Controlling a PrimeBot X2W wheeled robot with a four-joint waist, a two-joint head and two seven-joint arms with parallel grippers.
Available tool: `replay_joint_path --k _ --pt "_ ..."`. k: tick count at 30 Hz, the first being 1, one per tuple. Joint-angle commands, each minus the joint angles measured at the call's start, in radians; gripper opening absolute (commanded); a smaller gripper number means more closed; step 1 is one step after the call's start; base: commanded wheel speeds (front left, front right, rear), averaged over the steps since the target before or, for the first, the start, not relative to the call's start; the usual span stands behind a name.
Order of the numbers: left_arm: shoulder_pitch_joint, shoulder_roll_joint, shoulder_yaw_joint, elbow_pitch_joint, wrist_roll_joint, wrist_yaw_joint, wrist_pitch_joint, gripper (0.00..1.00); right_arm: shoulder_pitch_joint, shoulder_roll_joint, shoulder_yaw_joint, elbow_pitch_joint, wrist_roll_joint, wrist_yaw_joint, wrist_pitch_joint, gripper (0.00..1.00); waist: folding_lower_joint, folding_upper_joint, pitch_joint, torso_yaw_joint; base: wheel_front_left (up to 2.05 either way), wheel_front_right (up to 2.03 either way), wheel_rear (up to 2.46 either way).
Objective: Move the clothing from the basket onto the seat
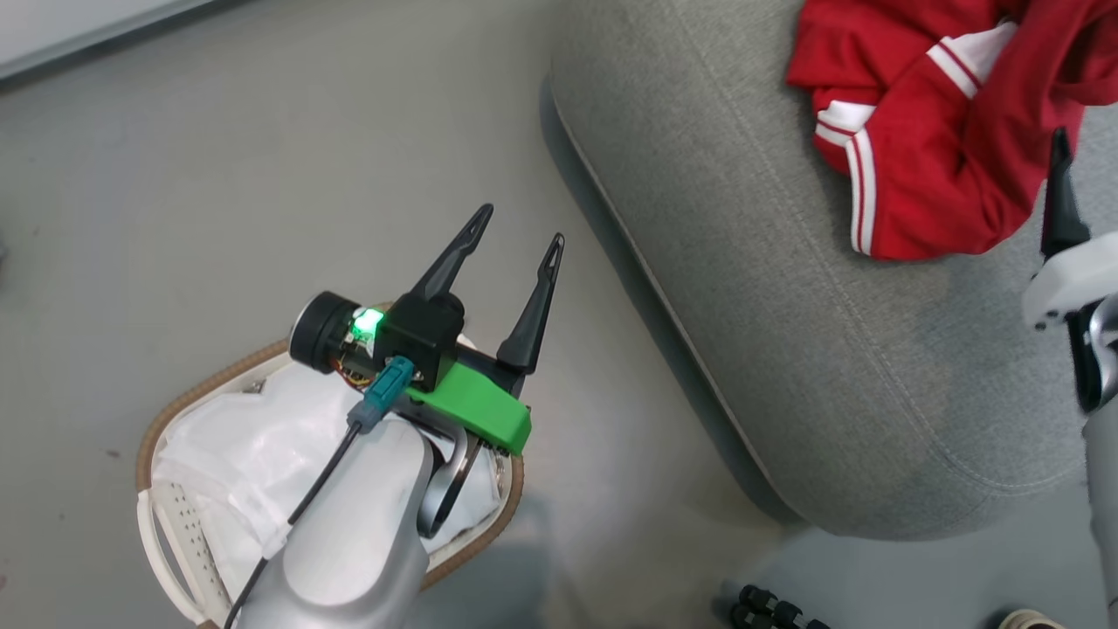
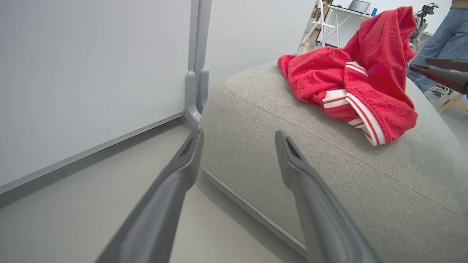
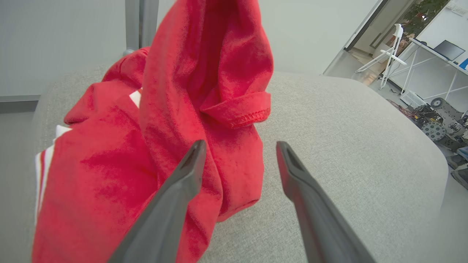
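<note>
Left fingers (image 2: 175, 182), right fingers (image 3: 303, 197) spread; one clothing heap (image 1: 926, 157) on one seat (image 1: 786, 332); one basket (image 1: 179, 533)

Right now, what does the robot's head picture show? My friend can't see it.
Red clothing with white stripes lies on a big grey seat at the upper right. At the lower left, the robot's open left claw sticks out over a white basket holding a white liner.

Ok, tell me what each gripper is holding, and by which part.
Nothing is held. The left gripper stands open and empty by the basket. The right gripper has its jaws apart, beside the clothing on the seat.
</note>
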State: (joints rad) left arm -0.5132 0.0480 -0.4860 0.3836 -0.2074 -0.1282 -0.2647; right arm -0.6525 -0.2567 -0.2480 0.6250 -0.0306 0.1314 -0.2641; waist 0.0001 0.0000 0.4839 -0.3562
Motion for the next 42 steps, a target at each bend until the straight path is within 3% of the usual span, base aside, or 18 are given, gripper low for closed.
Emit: replay_joint_path --k 1,11,16,21,31,42 --pt "0.024 0.005 0.003 -0.004 -0.008 -0.004 0.001 1.00 0.036 0.013 0.008 -0.005 0.017 -0.001 0.000 1.00 -0.0001 0.0000 -0.053 -0.027 0.00 0.00 0.00" --pt "0.122 0.005 0.056 -0.029 -0.029 -0.002 0.001 1.00 0.150 0.087 0.131 -0.102 0.097 -0.001 0.000 1.00 -0.0001 0.0000 -0.171 -0.017 0.00 0.00 0.00" --pt "0.174 0.005 0.102 -0.045 -0.016 0.014 0.001 1.00 0.185 0.121 0.203 -0.153 0.136 -0.001 0.000 1.00 -0.0001 0.0000 -0.218 0.038 0.00 0.00 0.00" --pt "0.217 0.005 0.168 -0.046 0.006 0.061 0.001 1.00 0.218 0.149 0.246 -0.199 0.167 -0.001 0.000 1.00 -0.0001 0.0000 -0.249 0.114 0.00 0.00 0.00" --pt "0.307 0.004 0.330 -0.050 0.038 0.115 0.001 1.00 0.279 0.180 0.275 -0.242 0.183 -0.001 0.000 1.00 -0.0001 0.0000 -0.302 0.233 0.00 0.00 0.00" --pt "0.420 0.004 0.454 -0.050 0.055 0.157 0.001 1.00 0.373 0.192 0.272 -0.223 0.169 -0.001 0.000 1.00 -0.0001 0.0000 -0.377 0.278 0.00 0.00 0.00"
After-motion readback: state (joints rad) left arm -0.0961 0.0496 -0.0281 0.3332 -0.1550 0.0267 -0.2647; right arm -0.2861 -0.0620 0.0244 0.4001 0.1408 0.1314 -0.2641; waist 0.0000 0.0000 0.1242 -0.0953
